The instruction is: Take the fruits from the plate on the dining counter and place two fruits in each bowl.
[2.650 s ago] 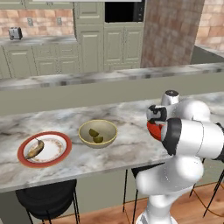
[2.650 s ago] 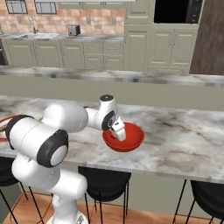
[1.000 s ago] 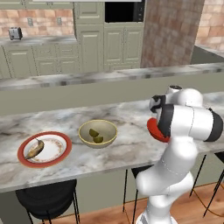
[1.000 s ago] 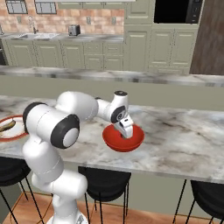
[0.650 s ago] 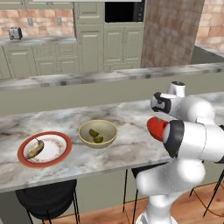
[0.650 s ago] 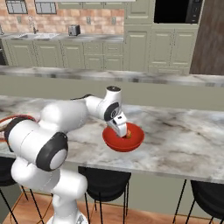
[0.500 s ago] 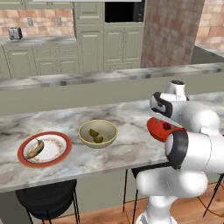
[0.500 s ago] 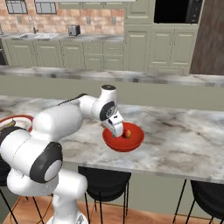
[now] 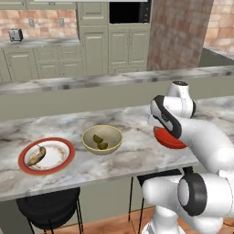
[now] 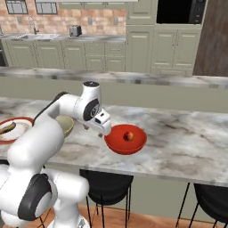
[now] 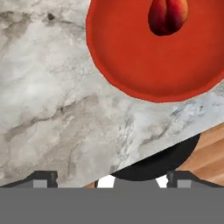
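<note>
Grey-white veined marble formed the long dining counter [image 9: 137,157], with sage-green base below and black round stools [image 10: 106,182] tucked under its edge. Behind it ran a second marble ledge, then pale green cabinets, a brick backsplash, a small silver toaster [image 9: 15,34] on the far worktop and a dark microwave opening [image 9: 129,11] above.

The white arm's own forearm stood across the left base view and hid most of the bright red round bowl [image 10: 126,139]; from the right base view that bowl sat clear, just beside the gripper [image 10: 103,126]. The fingertips sat wide apart at the bottom corners of the hand view and held nothing.

Inside the red bowl lay the round orange-red fruit [image 11: 168,16], glossy, with a dark crease down its middle. The pale yellow-tan round bowl [image 9: 102,139] stood near the counter's middle with two wedge-like green lime pieces inside, touching or nearly so. Left of it, apart, the flat white plate with a broad red rim [image 9: 46,156] carried the short brownish-yellow banana [image 9: 35,156], lying slantwise on its left half.
</note>
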